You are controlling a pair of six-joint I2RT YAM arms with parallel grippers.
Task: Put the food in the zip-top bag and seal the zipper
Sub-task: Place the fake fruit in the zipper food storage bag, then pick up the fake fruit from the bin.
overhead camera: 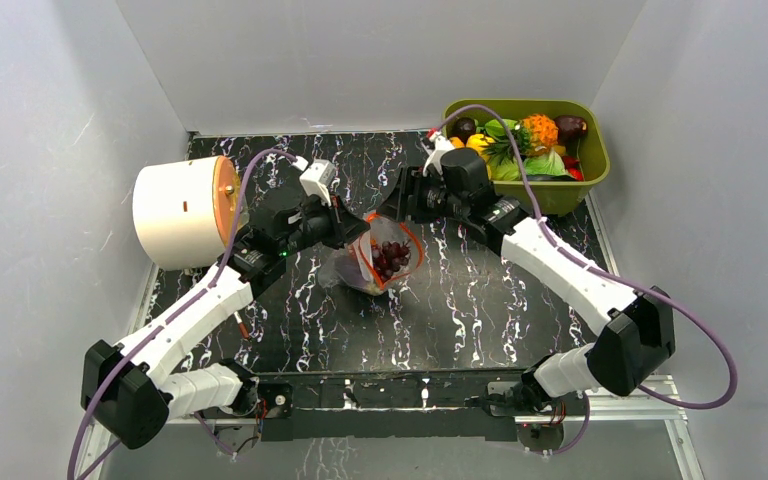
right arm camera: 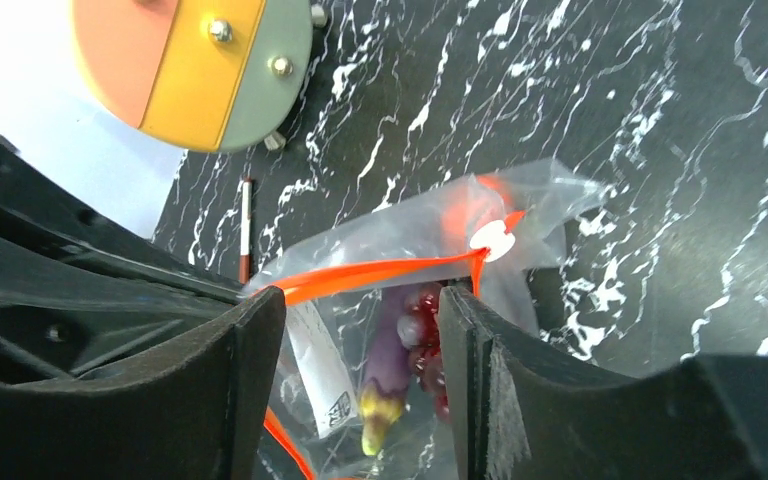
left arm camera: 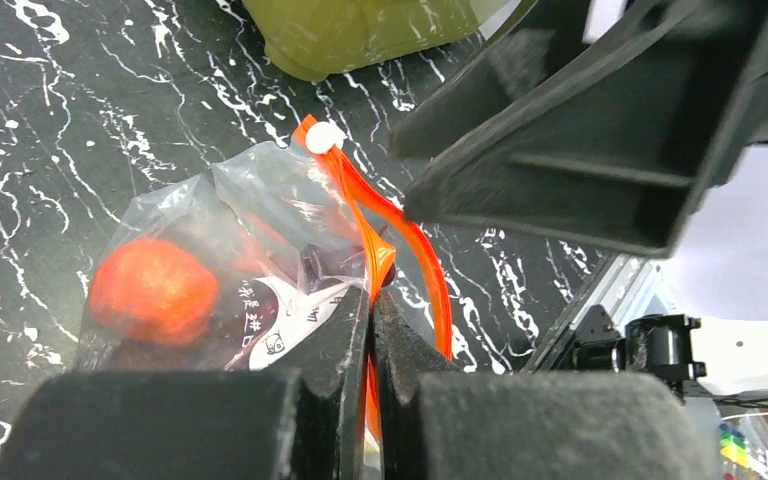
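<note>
Holding grapes (overhead camera: pixel 392 258) and an orange-red round piece (left arm camera: pixel 153 288), the zip-top bag (overhead camera: pixel 385 255) is held up by its rim, zipper (right arm camera: pixel 370 272) unsealed, left hand (left arm camera: pixel 372 297) pinched on it, right hand (right arm camera: pixel 360 322) wide at the mouth; more food (overhead camera: pixel 522 140) sits in the green bin (overhead camera: pixel 592 172).

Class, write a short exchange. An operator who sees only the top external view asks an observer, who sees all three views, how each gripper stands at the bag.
Operator: From above I can't tell. Is the left gripper gripping anything?
Observer: Yes. The left wrist view shows it shut on the zipper.
Operator: And the right gripper?
Observer: It is open. The right wrist view shows the mouth of the bag between its fingers.
</note>
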